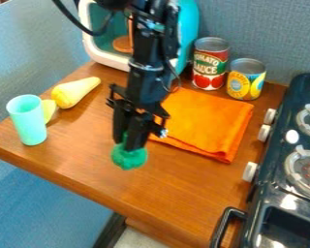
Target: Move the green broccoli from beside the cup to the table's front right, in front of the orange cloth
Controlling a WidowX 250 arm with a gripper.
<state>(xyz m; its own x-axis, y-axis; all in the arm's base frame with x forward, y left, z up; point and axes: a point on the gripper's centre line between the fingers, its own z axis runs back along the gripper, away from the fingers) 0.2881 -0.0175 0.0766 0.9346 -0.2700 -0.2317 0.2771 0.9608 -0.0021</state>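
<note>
The black gripper hangs over the middle of the wooden counter, shut on a green object. The object's rounded, bumpy end points down below the fingertips, and its upper part is hidden between the fingers. I cannot tell whether it touches the counter. Right of the gripper lies a folded orange cloth. To the left are a yellow, pear-shaped toy, another yellow piece and an upright mint-green cup that partly hides that piece.
Two cans, a red one and a yellow-and-blue one, stand behind the cloth. A teal and white toy appliance is at the back, behind the arm. The dark stove borders the counter on the right, its handle at the front.
</note>
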